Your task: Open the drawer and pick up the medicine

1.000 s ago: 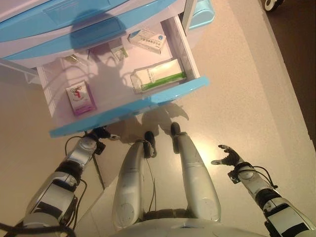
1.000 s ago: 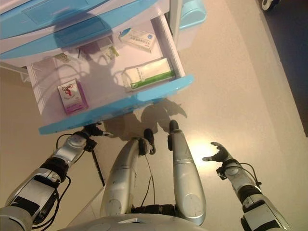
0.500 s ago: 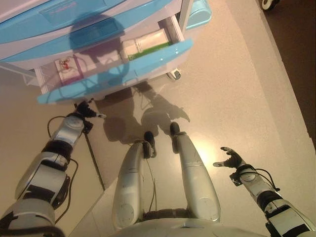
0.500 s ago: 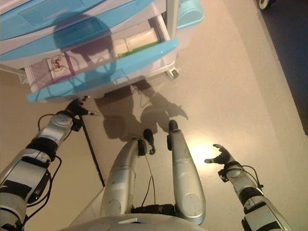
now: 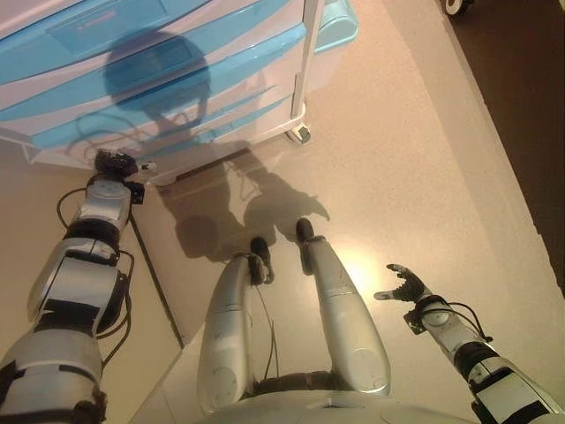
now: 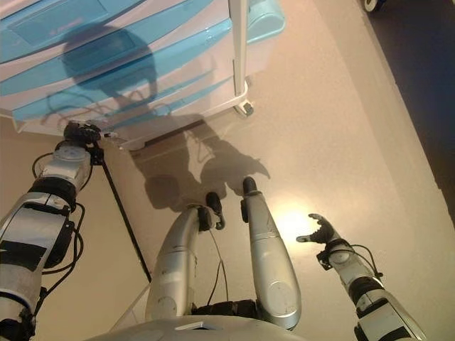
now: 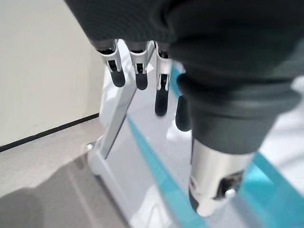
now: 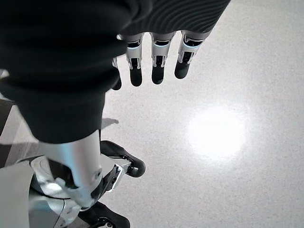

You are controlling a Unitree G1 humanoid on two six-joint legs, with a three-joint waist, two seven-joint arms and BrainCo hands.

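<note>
The white cabinet (image 5: pixel 291 62) has blue drawer fronts, and one drawer still stands slightly out. No medicine box shows in any view. My left hand (image 5: pixel 115 166) is at the cabinet's lower left corner, open. In the left wrist view its straight fingers (image 7: pixel 137 71) point at the blue drawer front (image 7: pixel 152 156), and I cannot tell whether they touch it. My right hand (image 5: pixel 402 287) hangs open and empty over the bare floor, far from the cabinet; its fingers (image 8: pixel 156 61) are relaxed.
The cabinet stands on casters, one (image 5: pixel 300 134) at its near right corner. A pale blue bin (image 5: pixel 337 22) sits behind the cabinet. A dark floor strip (image 5: pixel 521 106) runs along the right, with another wheel (image 5: pixel 457 5) at the top.
The drawer was wide open a second ago, half in at half a second, and is now nearly shut, hiding the medicine boxes. My left hand moved forward with its front. The right hand stayed put.
</note>
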